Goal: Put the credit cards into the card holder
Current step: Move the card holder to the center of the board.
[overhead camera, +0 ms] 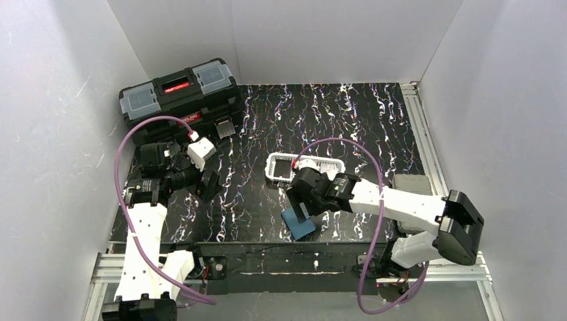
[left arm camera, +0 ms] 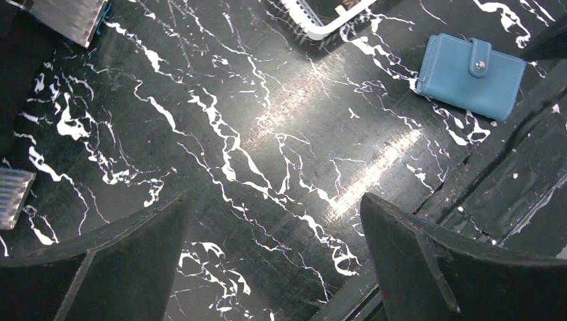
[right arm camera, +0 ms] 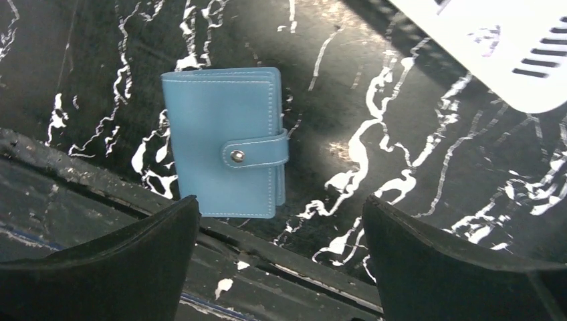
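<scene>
- Plainly, the credit cards cannot be picked out in any view. The white mesh basket shows only a dark patch inside from above, and each wrist view cuts it down to a corner.
- In the overhead view the right gripper covers part of the card holder, so only its near end shows there.
- The card holder lies flat and closed, its snap tab fastened. It sits on the marbled black table right at the near edge, on the near side of the basket and apart from it.
- The right gripper hangs over the holder with its fingers spread wide, gripping nothing.
- The left gripper is likewise spread wide and empty, over bare table well to the left of the holder.
- The black toolbox stands in the far left corner with its lid down, so its contents are hidden.
</scene>
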